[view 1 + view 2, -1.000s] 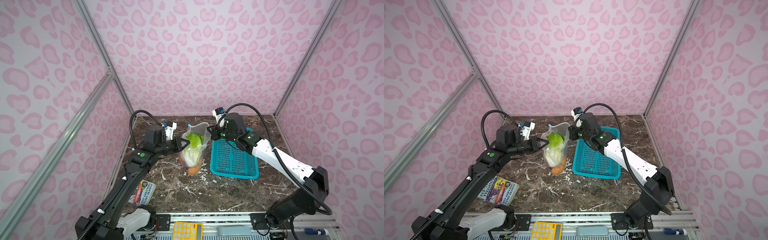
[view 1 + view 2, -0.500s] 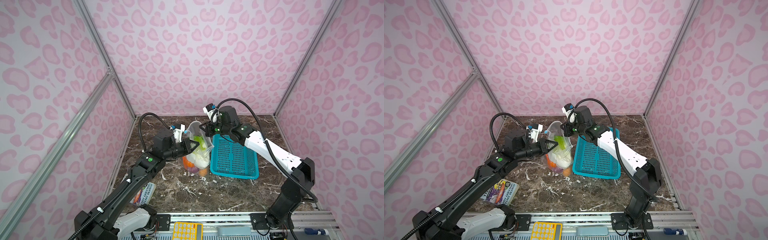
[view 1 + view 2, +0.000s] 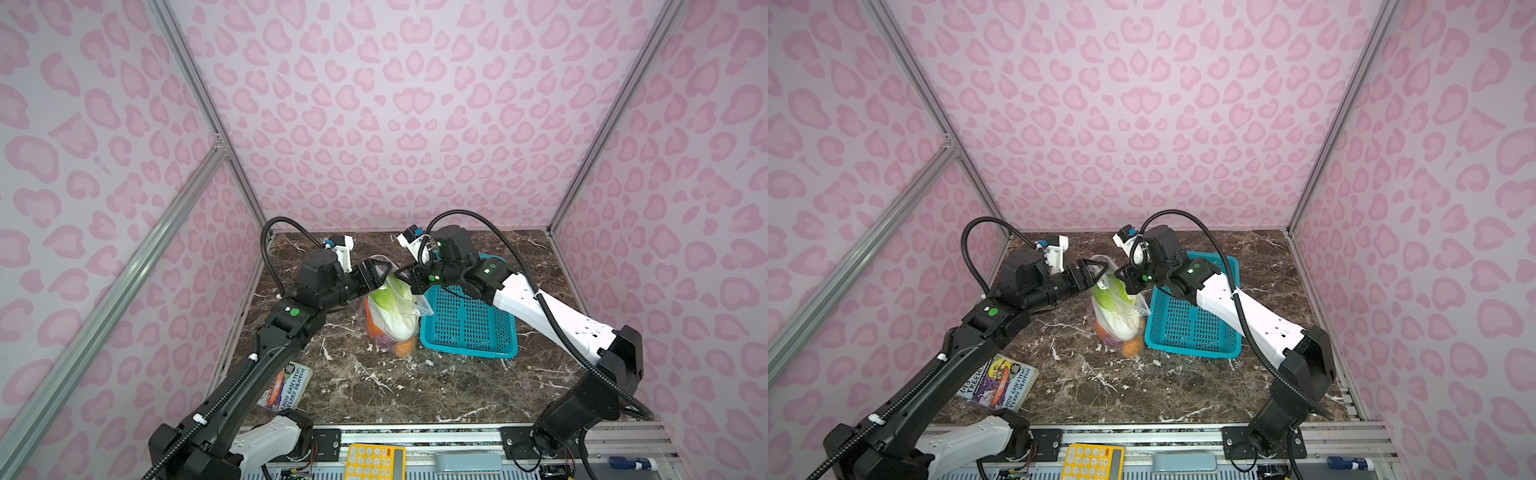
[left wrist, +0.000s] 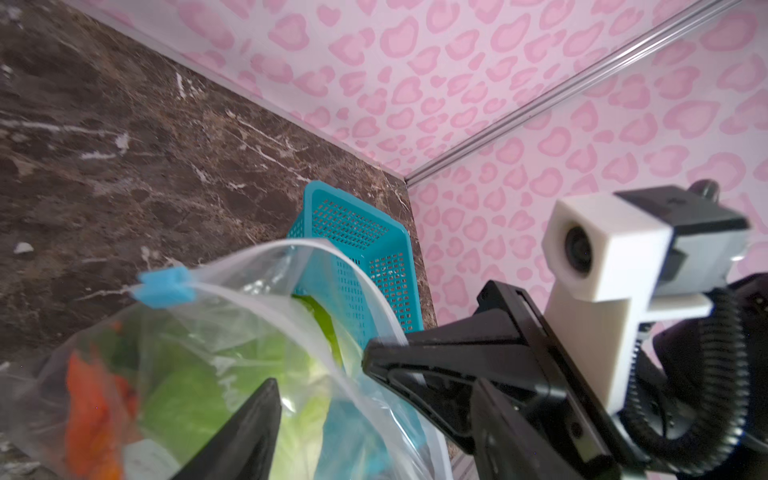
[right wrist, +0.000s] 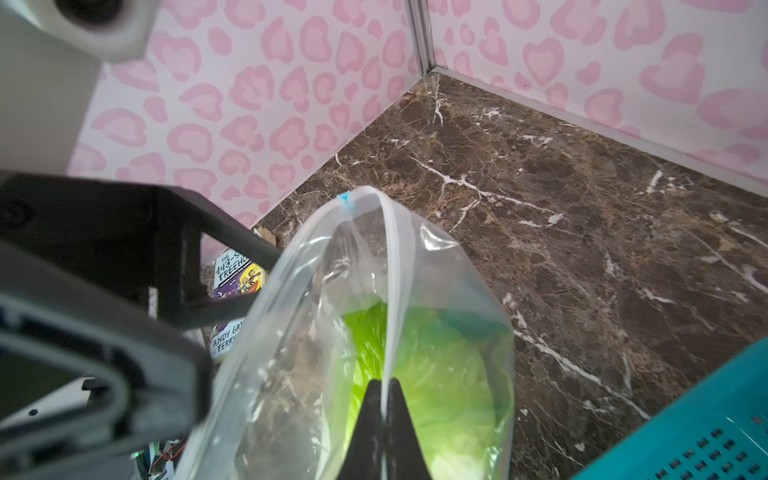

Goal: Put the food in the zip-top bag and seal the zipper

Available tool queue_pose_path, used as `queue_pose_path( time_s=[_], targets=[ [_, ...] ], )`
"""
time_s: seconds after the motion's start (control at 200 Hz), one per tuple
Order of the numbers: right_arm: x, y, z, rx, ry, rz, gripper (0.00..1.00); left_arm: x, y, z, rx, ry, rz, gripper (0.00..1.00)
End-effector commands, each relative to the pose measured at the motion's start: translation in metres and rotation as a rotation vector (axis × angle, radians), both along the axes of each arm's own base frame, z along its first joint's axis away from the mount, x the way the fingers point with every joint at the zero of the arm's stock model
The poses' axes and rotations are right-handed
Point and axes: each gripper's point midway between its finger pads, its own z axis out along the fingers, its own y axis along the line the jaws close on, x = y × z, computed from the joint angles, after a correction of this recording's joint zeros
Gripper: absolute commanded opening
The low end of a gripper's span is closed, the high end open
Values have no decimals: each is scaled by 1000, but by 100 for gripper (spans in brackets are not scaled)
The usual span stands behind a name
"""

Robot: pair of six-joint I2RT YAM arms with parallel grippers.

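two hands: both at the mouth of the zip-top bag (image 3: pixel 417 303), one on each side, near the middle of the counter (image 3: pixel 415 390).
left hand (image 3: pixel 1098 272): fingers spread apart at the bag's left rim. the right wrist view shows a clear gap between them. whether a tip touches the plastic i cannot tell.
right hand (image 5: pixel 384 390): fingertips pressed together on the zipper (image 5: pixel 392 270), pinching the white strip at the bag's right rim.
zip-top bag: upright, hanging from the pinched rim, with its lower end down at the counter.
zipper: unsealed. the two rim strips bow apart and the mouth gapes. they meet at the blue slider tab (image 4: pixel 164 287), at the end of the mouth away from the right hand.
food: all that shows is inside the bag.
cabbage (image 3: pixel 392 311): fills the middle of the bag, green end up toward the mouth.
orange pieces (image 3: pixel 405 348): at the bottom of the bag, beside the purple onion (image 3: pixel 1111 341).
teal basket (image 3: pixel 469 354): on the counter just beside the bag, below the right arm.
book (image 3: pixel 996 382): flat on the counter at the front left, well apart from the bag.
yellow calculator (image 3: pixel 1092 461): on the front rail, off the counter.
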Motion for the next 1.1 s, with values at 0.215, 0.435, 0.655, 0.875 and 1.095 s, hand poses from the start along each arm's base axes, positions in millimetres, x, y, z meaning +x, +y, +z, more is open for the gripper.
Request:
queue_pose_path(
  time_s=[0.215,0.435,0.655,0.875,1.095],
  targets=[
    [-1,2,-4,-26,-16,10,0,38,58,3,23,0,100,84],
    [0,0,-5,-54,-40,22,0,41,44,-10,70,-51,-82,81],
    [3,1,-6,-42,-46,53,0,35,45,-18,146,-231,-195,80],
    [9,4,-13,-37,-18,75,0,25,29,-24,128,-274,-341,77],
    [9,5,-12,-35,-18,81,0,35,29,-48,143,-216,-347,74]
  ],
)
